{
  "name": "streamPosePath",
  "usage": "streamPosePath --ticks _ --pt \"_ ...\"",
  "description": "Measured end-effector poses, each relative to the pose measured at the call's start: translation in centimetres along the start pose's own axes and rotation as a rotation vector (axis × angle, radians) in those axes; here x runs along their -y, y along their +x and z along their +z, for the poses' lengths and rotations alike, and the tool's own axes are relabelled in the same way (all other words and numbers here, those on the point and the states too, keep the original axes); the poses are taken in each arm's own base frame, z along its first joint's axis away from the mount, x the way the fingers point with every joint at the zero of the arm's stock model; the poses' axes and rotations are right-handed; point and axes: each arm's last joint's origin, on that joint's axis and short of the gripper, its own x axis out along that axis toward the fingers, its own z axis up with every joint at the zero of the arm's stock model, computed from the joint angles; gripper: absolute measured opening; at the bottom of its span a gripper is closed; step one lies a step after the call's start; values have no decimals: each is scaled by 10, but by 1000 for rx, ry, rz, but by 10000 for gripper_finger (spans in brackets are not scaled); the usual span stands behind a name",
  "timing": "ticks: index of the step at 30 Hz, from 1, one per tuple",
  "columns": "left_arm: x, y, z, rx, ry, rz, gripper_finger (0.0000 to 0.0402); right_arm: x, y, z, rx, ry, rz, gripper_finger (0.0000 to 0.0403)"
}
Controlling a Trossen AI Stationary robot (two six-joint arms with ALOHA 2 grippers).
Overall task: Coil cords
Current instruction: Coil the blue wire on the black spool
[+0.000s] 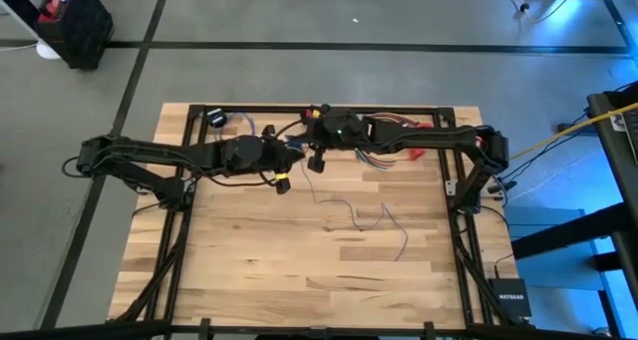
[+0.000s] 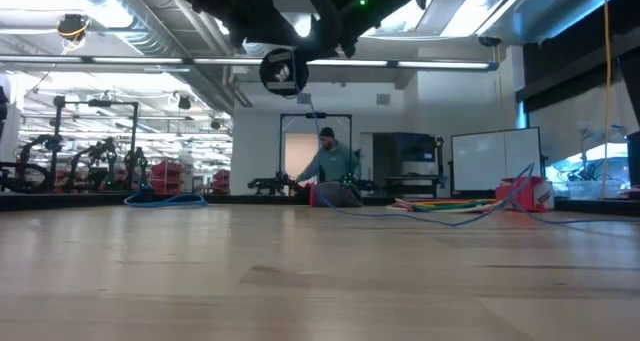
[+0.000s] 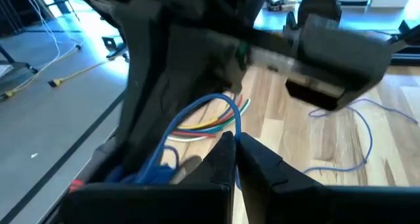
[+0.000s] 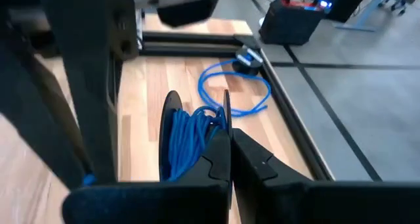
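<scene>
The cord is one long thin wire, blue in the wrist views. Its loose end squiggles across the middle of the table (image 1: 354,215). At the far left a loop (image 4: 233,89) lies flat and leads to a small black puck (image 4: 248,57), also visible from above (image 1: 214,117). Both arms meet above the far middle of the table. My left gripper (image 1: 283,180) is shut on the cord (image 3: 230,109). Beside it my right gripper (image 1: 317,164) is shut on the rim of a black spool of cord. My left gripper pinches a single strand of the cord (image 3: 235,133) at its fingertips. The strand arches up from the tips in a slack loop and runs back down beside the fingers. The held part is clear of the table. My right gripper pinches one black side disc of the spool at its fingertips (image 4: 220,117). The strands (image 4: 187,152) are wound between the spool's two discs, clear of the table. The fingers slant downward toward the table's far left corner.
A bundle of coloured cables (image 1: 394,131) and a red object (image 1: 414,153) lie at the far right. Black frame rails (image 1: 454,195) run along the table's sides and far edge. A black box (image 1: 509,292) sits off the near right corner. A person (image 2: 330,161) stands in the room beyond.
</scene>
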Motion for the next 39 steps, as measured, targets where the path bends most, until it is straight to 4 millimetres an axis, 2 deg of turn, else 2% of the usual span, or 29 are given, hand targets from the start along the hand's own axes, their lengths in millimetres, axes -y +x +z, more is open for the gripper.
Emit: streamPosePath --ticks 6,12,18,25,32,35,39 --pt "4 13 -6 -16 28 0 5 1 -3 14 101 31 28 3" --pt "4 17 -10 -41 58 7 5 8 -15 33 140 36 -36 3" --pt "4 18 -11 -47 56 3 5 16 -60 62 268 29 -88 3" --pt "0 18 -8 -31 51 19 5 22 -109 77 332 32 -102 3" --pt "-6 19 -13 -84 61 33 5 22 -141 69 218 15 -24 3" --pt "-10 20 -16 -113 66 38 5 20 -148 61 130 7 5 3" --pt "-14 20 -21 -162 73 48 5 17 -148 45 -24 -7 59 3"
